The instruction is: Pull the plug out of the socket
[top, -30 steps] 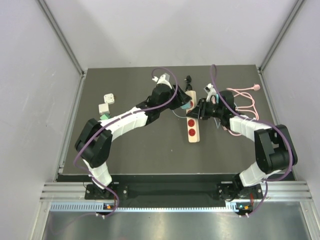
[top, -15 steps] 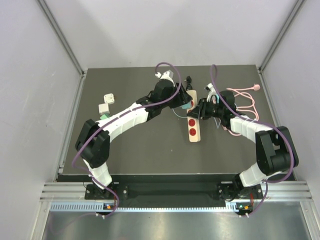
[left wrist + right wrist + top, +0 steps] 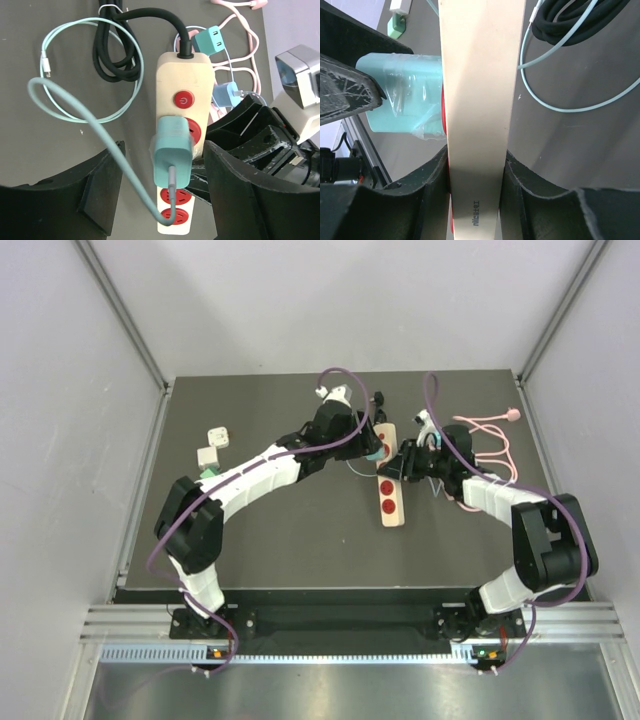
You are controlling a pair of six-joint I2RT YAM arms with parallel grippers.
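Spread wider than before, the left fingers stand open either side of the plug; the right fingers grip the strip

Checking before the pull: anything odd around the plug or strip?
The teal plug is wrapped in loose, crinkled clear film, bunched where it meets the power strip; that could make a grip slip. Its teal cable droops over the lower red sockets. No damage or spill visible.
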